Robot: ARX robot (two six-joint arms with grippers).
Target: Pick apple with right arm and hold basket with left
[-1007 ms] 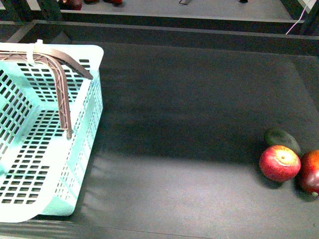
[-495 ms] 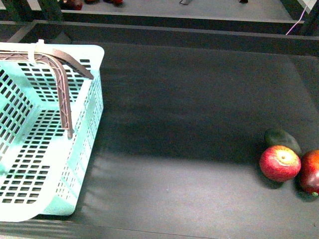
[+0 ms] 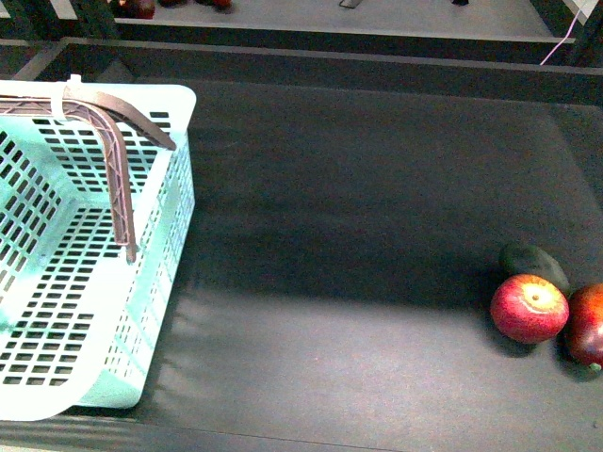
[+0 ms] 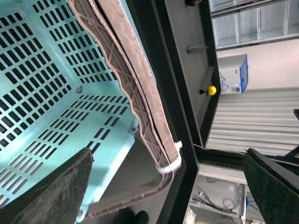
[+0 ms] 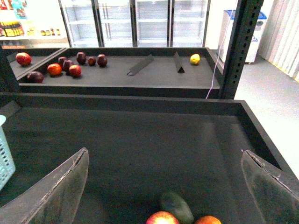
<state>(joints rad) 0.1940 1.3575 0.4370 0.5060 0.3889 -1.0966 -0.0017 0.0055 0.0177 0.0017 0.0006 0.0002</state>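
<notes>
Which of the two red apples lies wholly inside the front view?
The brighter apple, with the yellowish stem dimple, beside the green fruit; the darker apple is cut off by the frame's right edge.

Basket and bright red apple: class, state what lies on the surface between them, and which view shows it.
Nothing: the front view shows only bare dark surface between the basket and the apple.

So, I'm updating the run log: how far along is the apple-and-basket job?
Nothing looks done yet. The apple lies on the dark table beside the green fruit and darker apple, ungripped. In hand: the right gripper is open, facing it; the left gripper is open, facing the basket handle. Remaining: both grasps.
</notes>
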